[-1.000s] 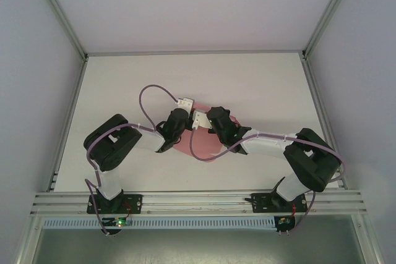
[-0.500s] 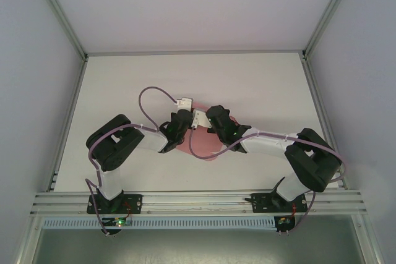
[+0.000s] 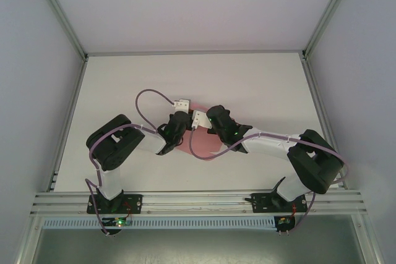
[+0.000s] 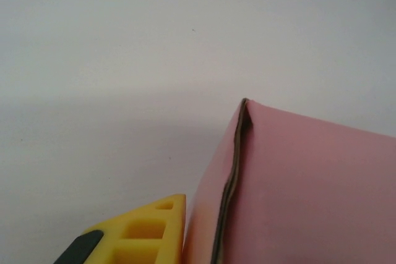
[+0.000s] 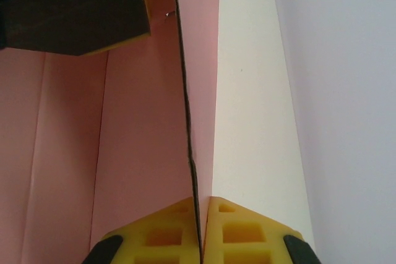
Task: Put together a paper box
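Pink paper box (image 4: 309,183), white table (image 3: 247,85)

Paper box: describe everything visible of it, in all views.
The paper box is thin pink card with parallel creases, partly folded. One panel stands on edge, its dark cut edge pinched between the right claw's fingers. It sits on the table; the left claw's finger lies beside a folded wall.

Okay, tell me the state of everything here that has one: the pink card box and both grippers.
Pink thin-card paper box: partly folded, one panel raised on edge, not yet a closed box.
Right gripper: shut on the raised panel's edge.
Left gripper: at the box, one yellow finger beside the card; open or shut unclear.
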`<action>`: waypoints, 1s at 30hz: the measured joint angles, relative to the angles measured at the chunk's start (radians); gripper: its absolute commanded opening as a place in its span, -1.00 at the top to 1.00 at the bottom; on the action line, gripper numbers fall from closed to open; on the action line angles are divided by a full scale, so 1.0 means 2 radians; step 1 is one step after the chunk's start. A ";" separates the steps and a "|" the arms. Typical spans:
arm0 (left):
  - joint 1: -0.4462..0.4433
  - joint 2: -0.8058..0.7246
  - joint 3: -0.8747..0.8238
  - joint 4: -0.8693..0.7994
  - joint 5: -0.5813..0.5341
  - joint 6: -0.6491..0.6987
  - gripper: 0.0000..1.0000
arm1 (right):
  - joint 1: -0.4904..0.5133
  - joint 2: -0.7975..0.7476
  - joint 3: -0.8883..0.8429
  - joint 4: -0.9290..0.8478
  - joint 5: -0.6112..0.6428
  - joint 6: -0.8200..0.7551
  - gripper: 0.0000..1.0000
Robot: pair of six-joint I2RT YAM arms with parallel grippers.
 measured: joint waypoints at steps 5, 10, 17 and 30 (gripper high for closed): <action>0.000 0.006 0.015 -0.015 -0.004 -0.005 0.82 | -0.005 0.000 0.003 -0.006 -0.002 0.005 1.00; 0.000 0.006 0.035 -0.055 -0.012 -0.041 0.86 | -0.010 0.000 0.008 -0.012 -0.014 0.014 1.00; 0.000 0.006 0.067 -0.119 -0.020 -0.073 1.00 | -0.022 0.000 0.011 -0.013 -0.032 0.020 1.00; 0.033 0.006 0.009 0.006 0.085 0.053 1.00 | -0.032 -0.010 0.018 -0.026 -0.055 0.044 0.33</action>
